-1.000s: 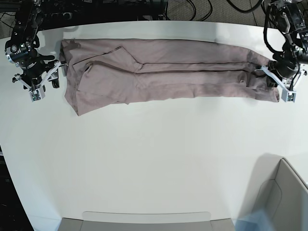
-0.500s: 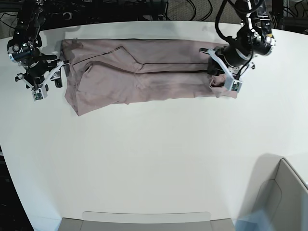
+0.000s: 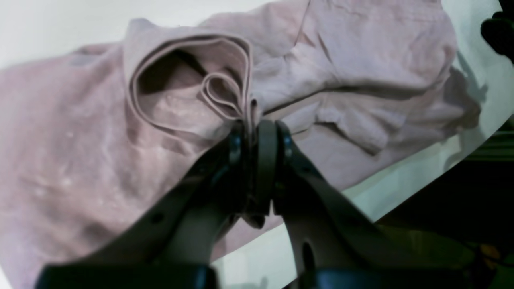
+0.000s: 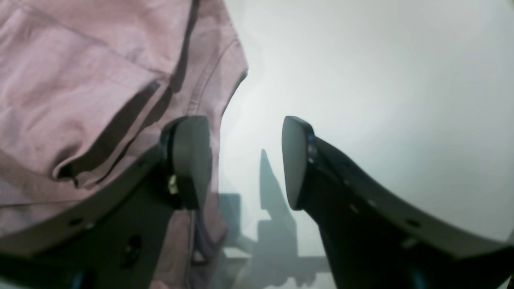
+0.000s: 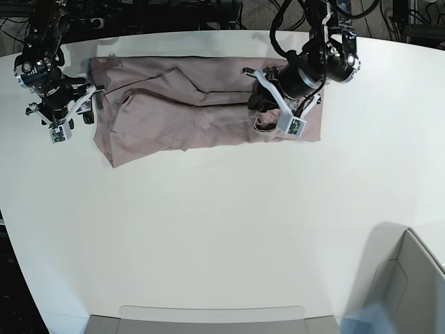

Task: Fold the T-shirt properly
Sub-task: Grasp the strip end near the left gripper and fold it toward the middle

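The left hand [image 3: 255, 132] is clamped on a bunched edge of the T-shirt [image 5: 188, 104], several thin layers curling up in a loop just above its fingertips. That pinch lifts one end of the garment over the rest, which lies as a long band across the far side of the white table [image 5: 222, 229]. The cloth looks light, soft and limp, so it will likely sag and crease wherever unsupported; hems and corners with stacked layers give the surest hold. The right hand [image 4: 245, 160] is half open and empty, one finger [image 4: 188, 160] above the shirt's other end, the other above bare table.
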Tool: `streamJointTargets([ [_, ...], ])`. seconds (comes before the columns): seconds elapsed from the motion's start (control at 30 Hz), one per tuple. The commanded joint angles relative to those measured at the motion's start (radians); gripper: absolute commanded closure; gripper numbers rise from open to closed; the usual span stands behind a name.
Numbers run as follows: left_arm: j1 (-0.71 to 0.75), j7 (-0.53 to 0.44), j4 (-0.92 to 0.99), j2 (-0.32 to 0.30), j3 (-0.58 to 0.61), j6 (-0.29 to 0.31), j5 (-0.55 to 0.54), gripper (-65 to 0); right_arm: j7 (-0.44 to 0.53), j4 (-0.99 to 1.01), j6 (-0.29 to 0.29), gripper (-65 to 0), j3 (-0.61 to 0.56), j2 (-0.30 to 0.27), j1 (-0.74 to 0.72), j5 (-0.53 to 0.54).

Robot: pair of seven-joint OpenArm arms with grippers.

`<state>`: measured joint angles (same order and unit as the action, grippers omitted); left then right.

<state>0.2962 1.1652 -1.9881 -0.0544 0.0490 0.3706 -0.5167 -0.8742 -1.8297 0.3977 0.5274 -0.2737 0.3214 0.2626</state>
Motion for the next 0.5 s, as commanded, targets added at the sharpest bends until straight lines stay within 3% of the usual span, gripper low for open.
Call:
streamJointTargets([
  [0.0,-0.004,-0.024,-0.014,0.006,0.009,-0.022,-0.013,0.0,0.019,-0.015,0.004,-29.2,0.004,-0.016,-0.006,0.007],
  [0.13,-0.005,-0.084,-0.012,0.006,0.038,-0.103,-0.013,0.0,0.019,-0.015,0.004,-29.2,0.004,-0.014,-0.006,0.007],
  [0.33,-0.005,-0.103,-0.007,0.004,0.094,-0.123,-0.013,0.0,0.019,-0.014,0.004,-29.2,0.004,-0.003,-0.006,0.007],
  [0.37,-0.005,-0.103,-0.007,0.001,0.105,-0.124,-0.013,-2.6,0.019,-0.014,0.004,-29.2,0.006,0.000,-0.006,0.007],
  [0.47,0.001,-0.103,-0.004,-0.002,0.121,-0.124,-0.013,-21.4,0.019,-0.014,0.004,-29.2,0.004,0.000,-0.006,0.007],
])
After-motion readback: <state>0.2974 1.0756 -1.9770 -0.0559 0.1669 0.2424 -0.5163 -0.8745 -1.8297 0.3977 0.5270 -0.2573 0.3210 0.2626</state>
